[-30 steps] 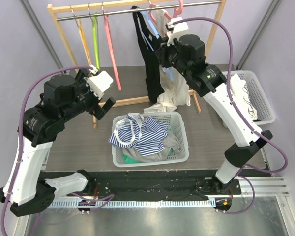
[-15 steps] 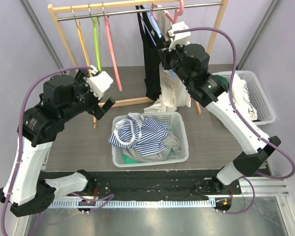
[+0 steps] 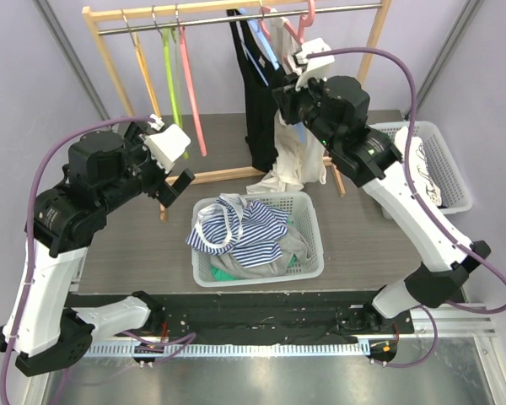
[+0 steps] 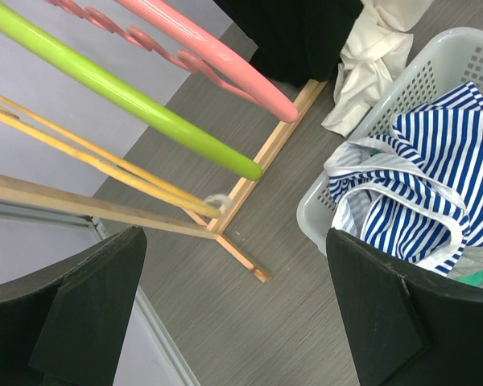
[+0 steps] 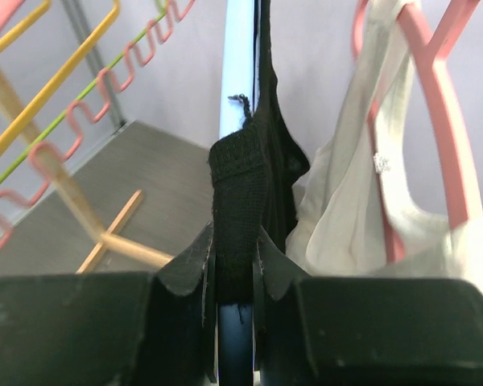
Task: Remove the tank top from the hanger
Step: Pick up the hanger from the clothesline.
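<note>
Your right gripper (image 5: 233,265) pinches the black knit tank top (image 5: 237,185) by its strap, which runs up the pale-blue plastic hanger (image 5: 238,56); left gripper (image 4: 233,310) gapes wide, farther off.

The left arm (image 3: 42,287) at eight o'clock and right arm (image 3: 413,211) at three wear white shells, black joints and looping purple cables (image 3: 379,52).

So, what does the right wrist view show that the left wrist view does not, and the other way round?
Only the right wrist view: the right gripper shut on the strap of the black tank top, which lies along a blue hanger. Only the left wrist view: the white basket with a striped top, and the open left gripper. Both: the black tank top, the cream garment beside it and the wooden rack.
</note>
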### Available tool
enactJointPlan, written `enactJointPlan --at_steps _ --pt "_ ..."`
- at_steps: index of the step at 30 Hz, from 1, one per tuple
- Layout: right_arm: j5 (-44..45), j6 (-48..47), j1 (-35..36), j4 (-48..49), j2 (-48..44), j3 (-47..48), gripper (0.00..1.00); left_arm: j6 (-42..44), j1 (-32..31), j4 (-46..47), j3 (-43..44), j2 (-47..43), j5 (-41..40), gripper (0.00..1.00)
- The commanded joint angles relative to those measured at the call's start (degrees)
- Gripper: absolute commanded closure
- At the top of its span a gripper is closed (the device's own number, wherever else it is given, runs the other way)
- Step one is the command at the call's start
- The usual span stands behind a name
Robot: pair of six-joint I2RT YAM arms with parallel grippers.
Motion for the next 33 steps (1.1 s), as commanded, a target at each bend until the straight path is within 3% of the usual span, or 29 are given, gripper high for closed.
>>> enactJointPlan --at_steps 1,8,12,16,27,33 --pt "-7.64 4.23 0.48 -1.35 -9.3 -0.07 0.99 0.65 0.3 1.24 0.6 -0.21 -0.37 0.0" --pt "-11.96 8.02 0.48 -10.59 -17.03 -6.23 0.99 0.38 0.3 1.06 1.83 0.49 0.24 0.0" --pt "-19.42 6.71 0.48 -14.72 -21.42 -5.1 0.99 0.12 0.3 1.06 2.18 0.58 0.15 0.0" --pt "-23.74 5.21 0.4 -12.19 -26.78 -4.83 0.99 0.12 0.21 0.97 2.36 0.76 0.15 0.0" --pt "-28.39 6.79 0.48 -8.49 -25.84 12.47 0.99 -0.06 0.74 0.71 2.18 -0.03 0.77 0.0" --pt "-30.5 8.36 0.4 -7.18 -26.7 13.55 0.99 0.12 0.74 0.62 2.1 -0.29 0.77 0.0"
